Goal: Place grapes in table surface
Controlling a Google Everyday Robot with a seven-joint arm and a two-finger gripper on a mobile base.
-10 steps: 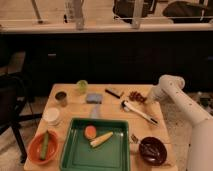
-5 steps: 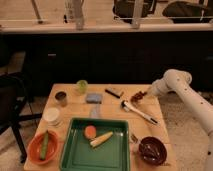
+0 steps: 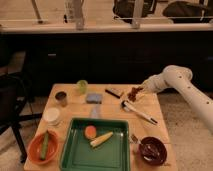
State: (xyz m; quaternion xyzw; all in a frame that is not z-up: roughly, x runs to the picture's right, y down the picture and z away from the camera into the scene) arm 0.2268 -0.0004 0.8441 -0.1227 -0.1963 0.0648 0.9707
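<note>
Camera view: table [image 3: 70, 112] fills the lower centre, light plank top. Arm [image 3: 185, 85] comes in from the right edge, elbow high, reaching left and down toward the table's upper-right area.

Green tray [image 3: 95, 120] sits at lower centre, with a yellow piece and an orange round piece inside. Orange bowl [image 3: 43, 146] is at lower left, dark brown bowl [image 3: 152, 150] at lower right. A white-handled utensil [image 3: 140, 112] lies diagonally right of centre. Blue sponge [image 3: 93, 98] is near the top middle.

Gripper [image 3: 141, 91] is at the arm's tip, over the upper-right part of the table. The fingers are pressed together and look pinched on the grapes [image 3: 134, 94], which hang at the tip, just left of it. Can't tell whether the bunch touches the wood or how far above it the bunch is held.

Read: grapes in hand over bare table, release not yet done.

Risks:
- The utensil's dark end is just below the bunch. A release here could land the grapes on it, not on the wood.
- The far and right edges are near. A release from height could send berries rolling off.
- A tight pinch on a soft bunch could make it cling to one finger on opening and drop late or off target.
- Loose berries may shed, so the bunch may not land whole.
</note>
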